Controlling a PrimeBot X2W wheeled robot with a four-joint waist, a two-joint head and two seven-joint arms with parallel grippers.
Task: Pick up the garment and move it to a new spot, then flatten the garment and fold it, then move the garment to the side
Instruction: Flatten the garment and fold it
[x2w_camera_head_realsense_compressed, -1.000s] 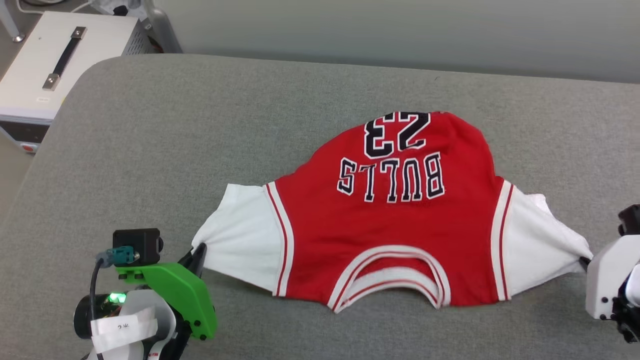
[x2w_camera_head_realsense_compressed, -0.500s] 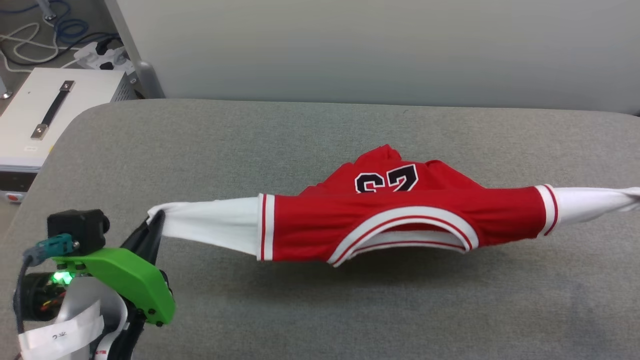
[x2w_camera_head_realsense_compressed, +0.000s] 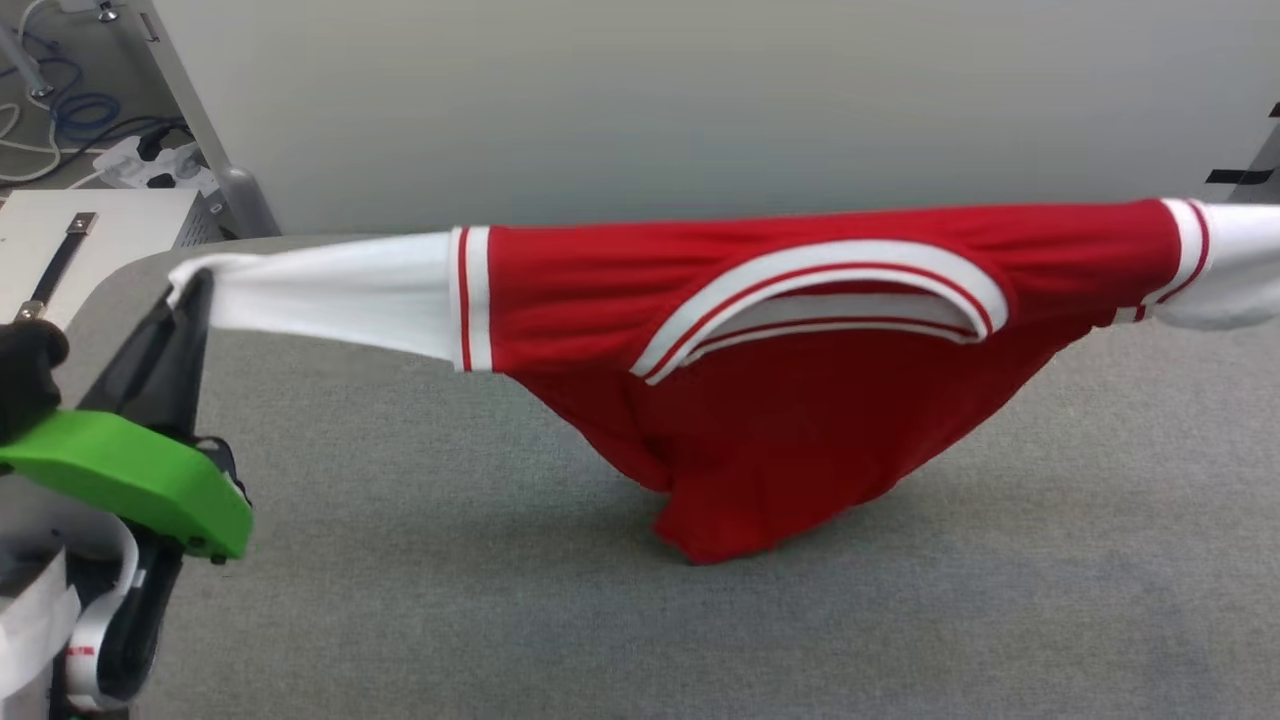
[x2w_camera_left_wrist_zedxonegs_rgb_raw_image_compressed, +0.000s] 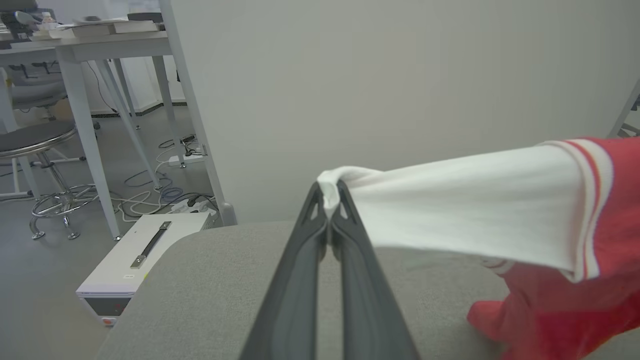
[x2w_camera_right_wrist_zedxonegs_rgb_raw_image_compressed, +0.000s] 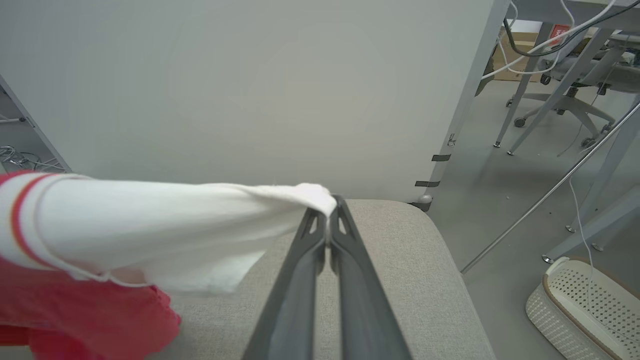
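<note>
While jaws pinch both sleeves (x2w_camera_left_wrist_zedxonegs_rgb_raw_image_compressed: 450, 200), garment (x2w_camera_head_realsense_compressed: 800, 440) sags over grey pad (x2w_camera_head_realsense_compressed: 400, 600), box (x2w_camera_head_realsense_compressed: 120, 225) beside

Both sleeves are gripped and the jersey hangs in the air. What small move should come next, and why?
Probably lift the jersey a little higher, held taut. The left hand and right hand are shut on its white sleeve ends, and its red hem hangs near the grey padded surface.
</note>
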